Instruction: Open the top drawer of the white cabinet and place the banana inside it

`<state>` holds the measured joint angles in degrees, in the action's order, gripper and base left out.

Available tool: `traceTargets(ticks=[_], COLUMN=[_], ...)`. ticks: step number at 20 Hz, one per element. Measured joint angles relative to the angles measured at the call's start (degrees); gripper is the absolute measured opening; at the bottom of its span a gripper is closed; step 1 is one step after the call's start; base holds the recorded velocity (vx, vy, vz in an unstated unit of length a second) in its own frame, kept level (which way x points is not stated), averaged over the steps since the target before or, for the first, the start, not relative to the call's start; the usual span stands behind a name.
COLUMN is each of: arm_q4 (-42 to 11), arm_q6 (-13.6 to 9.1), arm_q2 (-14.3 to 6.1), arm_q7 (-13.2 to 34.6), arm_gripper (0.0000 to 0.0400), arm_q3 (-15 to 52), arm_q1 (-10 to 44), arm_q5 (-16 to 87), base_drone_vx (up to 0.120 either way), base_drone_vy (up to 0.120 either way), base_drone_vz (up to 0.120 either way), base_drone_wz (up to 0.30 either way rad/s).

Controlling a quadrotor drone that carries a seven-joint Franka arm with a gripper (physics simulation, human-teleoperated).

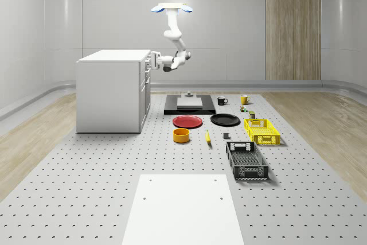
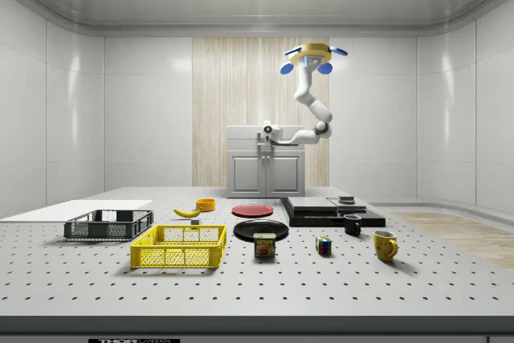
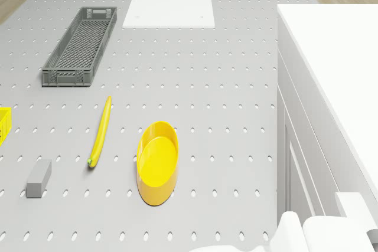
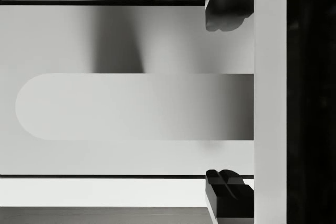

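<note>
Overhead, the drone [image 1: 172, 8] hovers beside the white cabinet [image 1: 110, 91], on its drawer side and above cabinet height, with the arm [image 1: 175, 41] bent down and back so that the gripper [image 1: 155, 59] meets the top drawer [image 1: 147, 62] square on. From the wrist, the two dark fingers [image 4: 229, 7] stand wide apart, one on each side of the pale, round-ended drawer handle [image 4: 134, 106], and neither visibly presses on it; the handle is bracketed, not yet clamped. That straddling pose suits a straight pull, since closing would catch the bar across its narrow way. No gap shows along the drawer front, so the drawer appears shut, and the opening step seems barely begun. Meanwhile the banana [image 3: 100, 132] lies flat on the perforated surface [image 1: 86, 187], just beside the yellow bowl [image 3: 157, 162] and well apart from the cabinet, untouched. A grey crate [image 3: 80, 45] sits farther off, with a small grey block [image 3: 39, 177] near the banana's stem end. Red and black plates [image 1: 187, 121] lie on the far side of the bowl from the white mat. Next, presumably, the fingers must close on the handle before any pull.
</note>
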<state>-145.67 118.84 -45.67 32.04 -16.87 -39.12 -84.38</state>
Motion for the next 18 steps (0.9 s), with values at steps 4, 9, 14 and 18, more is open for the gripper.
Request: traceTargets(ticks=[4,9,14,18], arm_q4=[0.1,0.4,0.4,0.3], arm_q6=[-0.3,-0.4,-0.8,-1.4], arm_q2=[0.3,0.6,1.0,0.9], arm_q7=[0.0,1.3,0.5,0.2], arm_gripper=[0.0397,0.0348,0.0174,0.013], arm_q3=[0.5,1.5,2.1,2.2], arm_q1=[0.6,1.3,1.9,2.6], arm_q5=[-0.2,-0.6,-1.1,-1.2], base_drone_vx=[0.0,0.0,0.0,0.0], base_drone_vy=[0.0,0.0,0.0,0.0], base_drone_vz=[0.0,0.0,0.0,0.0], base_drone_wz=[0.0,0.0,0.0,0.0])
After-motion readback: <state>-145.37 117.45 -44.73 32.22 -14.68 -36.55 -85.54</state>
